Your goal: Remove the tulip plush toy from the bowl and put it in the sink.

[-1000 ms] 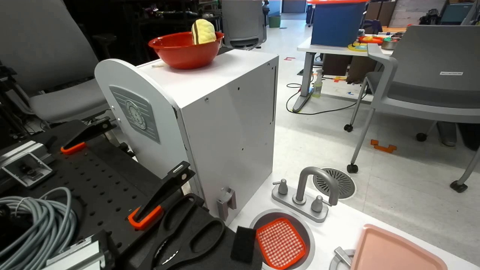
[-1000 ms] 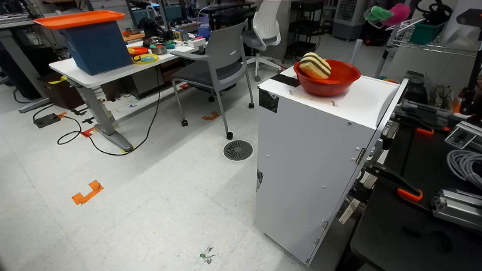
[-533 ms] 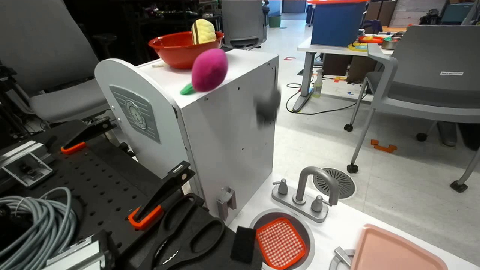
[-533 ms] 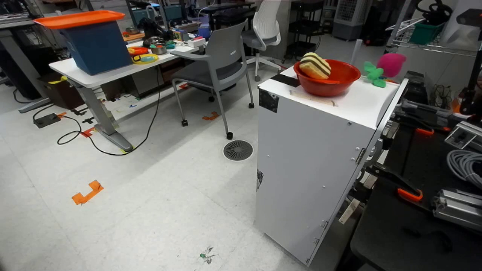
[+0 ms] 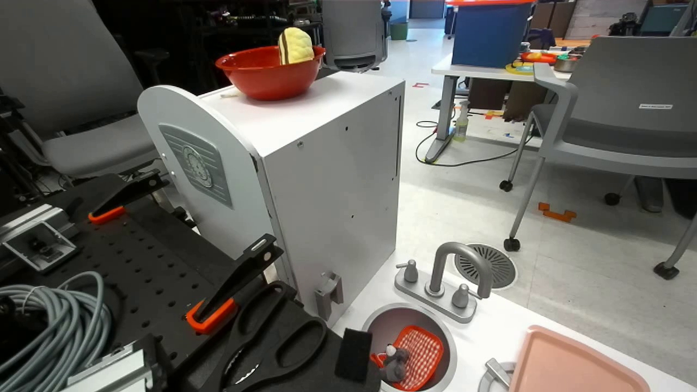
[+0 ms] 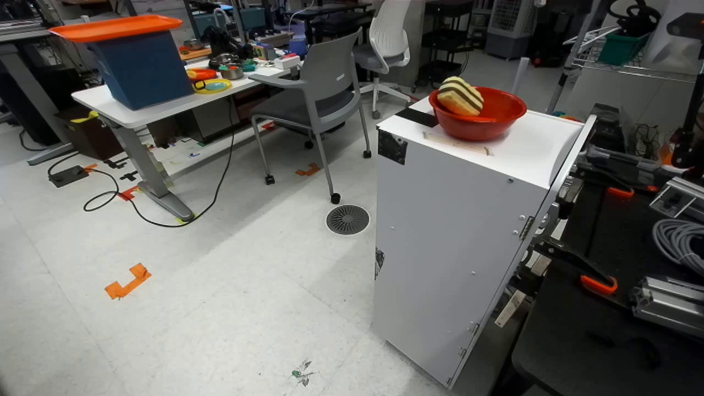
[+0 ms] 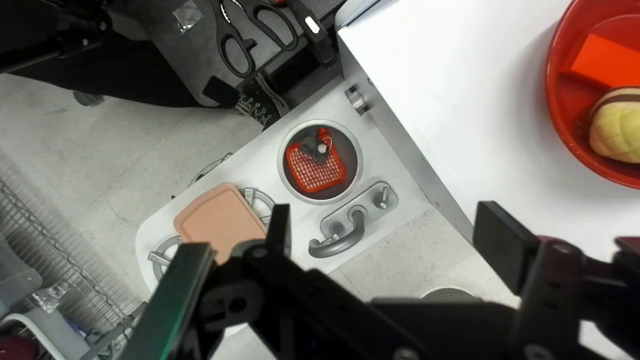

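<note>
Robot claw (image 7: 390,232) stands spread wide in our wrist view, and we cannot tell where the tulip plush toy is. In both exterior views we see the red bowl (image 6: 478,130) on top of the white cabinet (image 6: 443,236), a striped yellow toy (image 6: 461,98) in it rising above the rim. Below, in an exterior view, we find the sink (image 5: 387,329), where a grey toy (image 5: 396,366) lies over part of a red checked basket (image 5: 426,351). The faucet (image 5: 460,249) stands just beside the sink.

The floor (image 5: 441,209) is being lit brightly; in the wrist view, the near gripper (image 7: 392,235) is being blurred.
</note>
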You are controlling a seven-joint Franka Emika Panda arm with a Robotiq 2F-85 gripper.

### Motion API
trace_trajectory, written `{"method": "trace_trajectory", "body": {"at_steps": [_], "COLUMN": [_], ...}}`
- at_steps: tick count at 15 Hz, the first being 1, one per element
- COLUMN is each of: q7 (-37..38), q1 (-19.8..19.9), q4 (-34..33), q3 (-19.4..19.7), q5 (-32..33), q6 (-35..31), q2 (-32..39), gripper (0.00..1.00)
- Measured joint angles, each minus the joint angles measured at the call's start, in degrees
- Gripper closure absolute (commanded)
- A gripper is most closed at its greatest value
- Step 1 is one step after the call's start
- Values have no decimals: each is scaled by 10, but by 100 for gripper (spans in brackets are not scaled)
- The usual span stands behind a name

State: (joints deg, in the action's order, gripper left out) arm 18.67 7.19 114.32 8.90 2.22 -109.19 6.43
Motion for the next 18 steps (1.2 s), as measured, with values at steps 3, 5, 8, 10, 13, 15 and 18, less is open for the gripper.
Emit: {"method": "trace_trajectory", "body": {"at_steps": [3,5,8,10,13,15,18], "q7": [0,-1,-3,-10,-20,-20,-20], "q1": [-4,-7,-12,-15,-18,-17,-17], "q4": [14,21,25,25,26,26,26], "q3": [-4,-6,-9,-10,-14,-14,-14], "q5": [0,0,0,0,-1,-1,-1], "q6": [-17,-25,-29,-31,-40,-40,-40], "q2": [-1,-1,-1,-1,0,1,1], "gripper": [0,0,0,0,0,0,0]}}
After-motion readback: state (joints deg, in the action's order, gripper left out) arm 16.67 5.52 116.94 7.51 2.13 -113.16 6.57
